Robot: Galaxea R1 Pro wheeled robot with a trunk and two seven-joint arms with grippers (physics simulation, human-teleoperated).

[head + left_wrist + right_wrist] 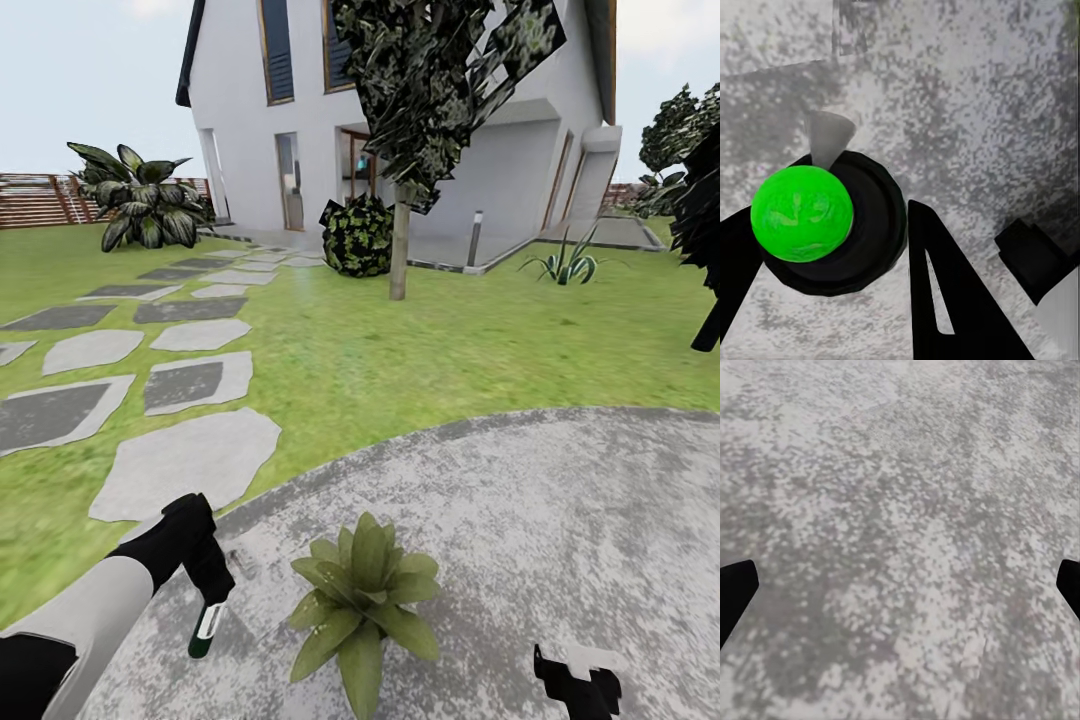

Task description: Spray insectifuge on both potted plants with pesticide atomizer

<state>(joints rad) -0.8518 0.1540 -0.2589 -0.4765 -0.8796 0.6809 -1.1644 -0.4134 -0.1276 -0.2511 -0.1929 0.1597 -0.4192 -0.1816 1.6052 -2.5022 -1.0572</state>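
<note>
Our left gripper (208,600) pinches the pesticide atomizer (207,628) with its fingers, just beside the potted plant (362,598) on the patio (560,520). Our right gripper (900,585) has its fingers spread. We think spraying comes now, so next we aim at the leaves.
</note>
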